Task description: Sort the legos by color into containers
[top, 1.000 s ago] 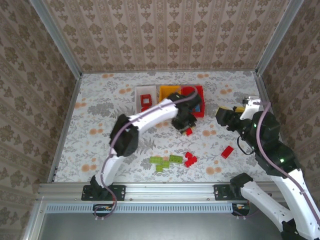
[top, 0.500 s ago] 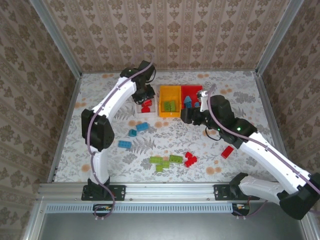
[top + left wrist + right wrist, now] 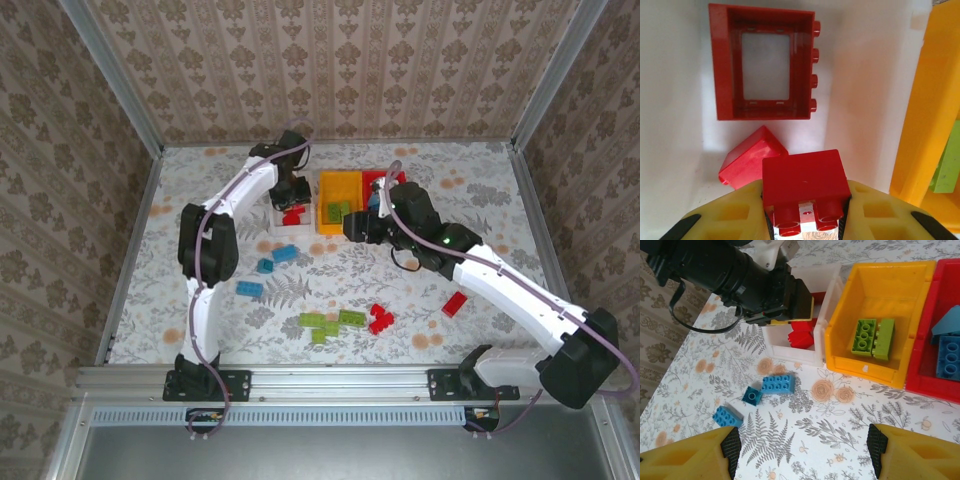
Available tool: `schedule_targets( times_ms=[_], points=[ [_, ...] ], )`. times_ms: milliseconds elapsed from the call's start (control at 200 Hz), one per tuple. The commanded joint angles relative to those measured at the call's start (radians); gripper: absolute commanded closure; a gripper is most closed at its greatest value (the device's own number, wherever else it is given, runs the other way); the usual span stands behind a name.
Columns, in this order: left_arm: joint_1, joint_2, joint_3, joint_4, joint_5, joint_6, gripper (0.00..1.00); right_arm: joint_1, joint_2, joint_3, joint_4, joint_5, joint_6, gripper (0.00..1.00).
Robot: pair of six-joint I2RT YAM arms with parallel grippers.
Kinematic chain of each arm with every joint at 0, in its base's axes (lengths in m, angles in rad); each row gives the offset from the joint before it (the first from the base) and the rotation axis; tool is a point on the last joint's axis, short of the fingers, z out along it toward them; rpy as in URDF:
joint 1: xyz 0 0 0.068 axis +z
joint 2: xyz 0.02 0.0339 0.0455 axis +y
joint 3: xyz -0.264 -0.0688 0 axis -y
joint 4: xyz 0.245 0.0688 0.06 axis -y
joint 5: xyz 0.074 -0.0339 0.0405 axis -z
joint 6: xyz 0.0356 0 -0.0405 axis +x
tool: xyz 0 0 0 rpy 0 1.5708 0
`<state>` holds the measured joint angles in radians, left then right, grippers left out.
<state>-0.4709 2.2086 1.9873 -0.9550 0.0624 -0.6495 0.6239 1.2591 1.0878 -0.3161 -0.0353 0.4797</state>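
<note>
Sorting partly done, with a red brick going into the white bin

The left claw (image 3: 805, 206) was closed on a red brick (image 3: 805, 180) over the white bin (image 3: 865, 100), where a red frame (image 3: 765, 70) and another red piece (image 3: 751, 161) already lay. The yellow bin (image 3: 860, 375) held two green bricks (image 3: 872, 338) and the red bin (image 3: 930, 387) held blue bricks (image 3: 949, 357). The right claw (image 3: 804, 445) hung wide open and empty above the table (image 3: 840, 405). Left to sort, as I judged it: three loose blue bricks (image 3: 777, 383), some loose green bricks (image 3: 338, 322) and a few loose red bricks (image 3: 380, 319) — roughly half.
</note>
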Motion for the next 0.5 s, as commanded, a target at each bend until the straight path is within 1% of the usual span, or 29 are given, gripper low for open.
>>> schedule_targets(
  times_ms=[0,165,350,495],
  points=[
    [0.008,0.033,0.011,0.016,0.037,0.018,0.7,0.01,0.026,0.043,0.025,0.008,0.025,0.29],
    [0.008,0.031,-0.01,-0.001,0.011,0.01,0.66,0.014,0.05,0.062,0.021,0.015,0.025,0.29],
    [0.008,0.01,-0.043,-0.004,0.004,0.0,0.53,0.016,0.071,0.07,0.015,0.018,0.02,0.28],
    [0.008,-0.022,-0.044,-0.015,-0.006,-0.006,0.5,0.021,0.084,0.07,0.004,0.02,0.002,0.27]
  ],
)
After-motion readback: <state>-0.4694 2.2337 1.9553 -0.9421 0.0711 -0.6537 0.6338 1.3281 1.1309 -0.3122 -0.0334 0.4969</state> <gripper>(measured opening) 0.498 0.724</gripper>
